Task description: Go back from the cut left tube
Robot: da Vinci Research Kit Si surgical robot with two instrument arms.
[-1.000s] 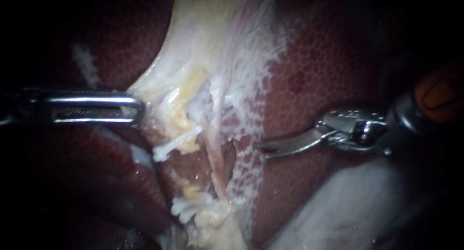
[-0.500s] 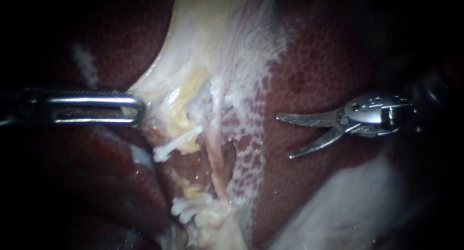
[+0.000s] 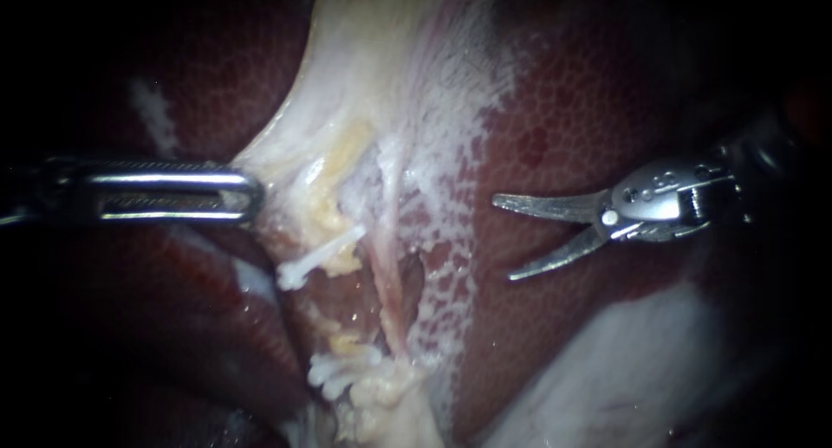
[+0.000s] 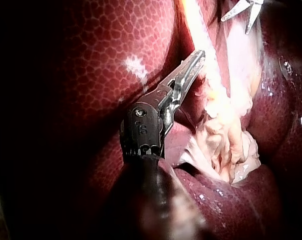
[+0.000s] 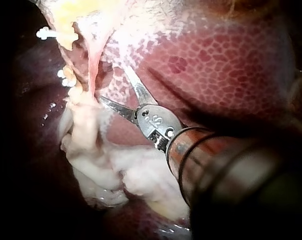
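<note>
The liver (mottled red) is the bed — pale tissue lies along it; both glisten.

The only writing in view is a few tiny stamped characters on the instruments themselves. The right instrument has a short stamped mark on its bright silver metal hinge block. It shows in the endoscope view and again in the right wrist view. The left instrument has a similar small stamp on its dark rounded metal hinge housing, seen in the left wrist view. Both stamps are too small to make out with certainty. The mottled dark red liver and the pale tissue bear no writing.
</note>
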